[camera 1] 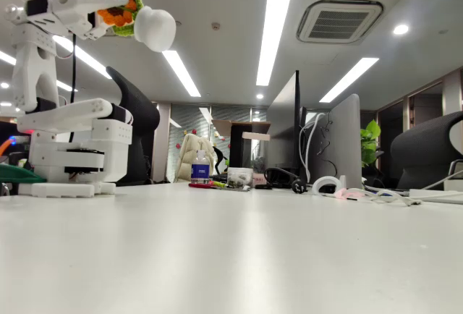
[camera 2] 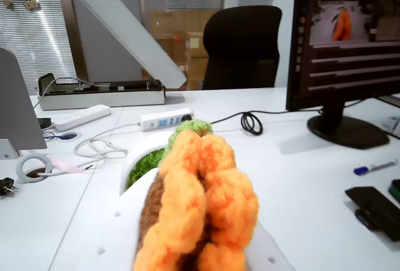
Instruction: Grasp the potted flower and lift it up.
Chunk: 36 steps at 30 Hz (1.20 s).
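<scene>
Holding potted flower point(camera 1: 137, 19) aloft | end effector point(camera 1: 108, 10) clamped on its petals | pot tipped sideways, high above table point(camera 1: 231, 249)

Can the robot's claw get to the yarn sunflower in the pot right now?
Yes, it looks like it already has it: the gripper is closed around the potted flower, holding it tipped sideways high above the table.

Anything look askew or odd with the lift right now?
Yes. The crocheted sunflower in its round white pot hangs sideways, high above the white table, with the pot pointing right in the fixed view. The jaws pinch the flower head, not the pot.
</scene>
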{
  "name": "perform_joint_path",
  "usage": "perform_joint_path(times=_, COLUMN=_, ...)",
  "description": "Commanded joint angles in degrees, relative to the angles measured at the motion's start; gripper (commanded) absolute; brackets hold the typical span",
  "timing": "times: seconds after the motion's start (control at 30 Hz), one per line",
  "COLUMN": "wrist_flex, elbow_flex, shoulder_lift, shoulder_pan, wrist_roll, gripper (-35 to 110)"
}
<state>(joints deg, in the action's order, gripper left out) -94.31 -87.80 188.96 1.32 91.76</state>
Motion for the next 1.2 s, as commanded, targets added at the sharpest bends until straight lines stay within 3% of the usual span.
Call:
perform_joint_path(times=0.0, wrist_flex=-0.2, elbow_flex=0.1, shoulder_lift=0.2, shoulder_pan=0.0, wrist_roll=0.5, gripper=0)
perform_joint_path(times=1.17, wrist_flex=-0.4, elbow_flex=0.4, shoulder_lift=0.2, shoulder_pan=-0.1, wrist_roll=1.2, gripper=0)
